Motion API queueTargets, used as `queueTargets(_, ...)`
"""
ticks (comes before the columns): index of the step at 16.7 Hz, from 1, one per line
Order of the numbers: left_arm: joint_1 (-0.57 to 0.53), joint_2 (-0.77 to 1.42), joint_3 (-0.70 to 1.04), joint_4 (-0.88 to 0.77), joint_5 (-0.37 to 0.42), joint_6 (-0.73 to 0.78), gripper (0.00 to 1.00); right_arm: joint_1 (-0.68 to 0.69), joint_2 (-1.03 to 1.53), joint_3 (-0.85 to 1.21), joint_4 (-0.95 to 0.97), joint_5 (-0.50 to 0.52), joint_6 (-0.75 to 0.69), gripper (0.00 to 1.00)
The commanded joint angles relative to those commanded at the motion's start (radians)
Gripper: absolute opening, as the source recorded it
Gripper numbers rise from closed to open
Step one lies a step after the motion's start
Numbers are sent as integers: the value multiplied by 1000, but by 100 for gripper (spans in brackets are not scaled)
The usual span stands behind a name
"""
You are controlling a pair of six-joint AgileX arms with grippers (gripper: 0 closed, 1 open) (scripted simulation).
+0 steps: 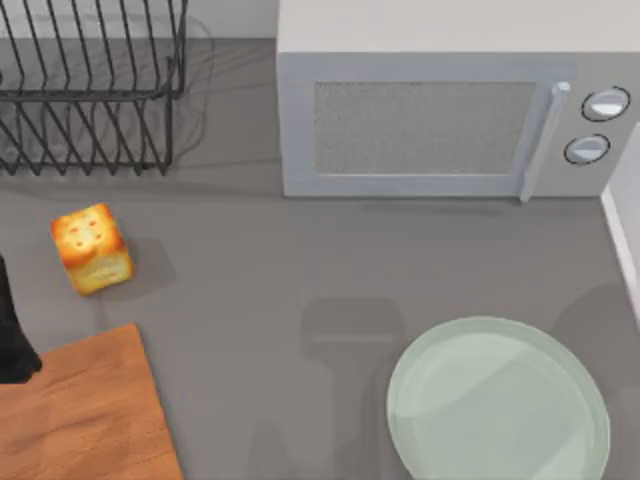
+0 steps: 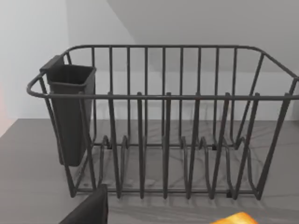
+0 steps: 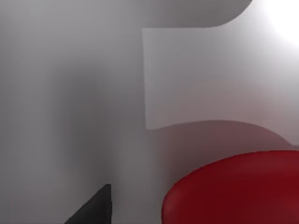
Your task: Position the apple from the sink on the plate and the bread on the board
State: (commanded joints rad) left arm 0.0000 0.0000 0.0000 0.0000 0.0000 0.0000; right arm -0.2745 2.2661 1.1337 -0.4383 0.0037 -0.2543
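The bread (image 1: 92, 248), a golden toasted cube, sits on the grey counter at the left, just beyond the far corner of the wooden board (image 1: 85, 410). A sliver of the bread (image 2: 236, 218) also shows in the left wrist view. My left arm (image 1: 12, 340) is at the left edge, over the board's side, and a dark part of the left gripper (image 2: 88, 210) points toward the rack. The pale green plate (image 1: 498, 400) lies at the front right. In the right wrist view the red apple (image 3: 233, 189) looms close beside a dark part of my right gripper (image 3: 93, 209), against grey sink walls.
A black wire dish rack (image 1: 90, 90) with a dark cutlery cup (image 2: 70, 112) stands at the back left. A grey microwave (image 1: 440, 110) fills the back middle and right. A pale sink edge (image 1: 625, 230) runs along the right side.
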Motion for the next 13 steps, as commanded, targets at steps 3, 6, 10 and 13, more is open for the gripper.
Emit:
queueTargets(3, 0, 0, 0, 0, 0, 0, 100, 0, 0, 0, 0, 0, 0, 40)
queueTargets(6, 0, 0, 0, 0, 0, 0, 100, 0, 0, 0, 0, 0, 0, 17)
queueTargets(10, 0, 0, 0, 0, 0, 0, 100, 0, 0, 0, 0, 0, 0, 0)
queueTargets(13, 0, 0, 0, 0, 0, 0, 100, 0, 0, 0, 0, 0, 0, 0)
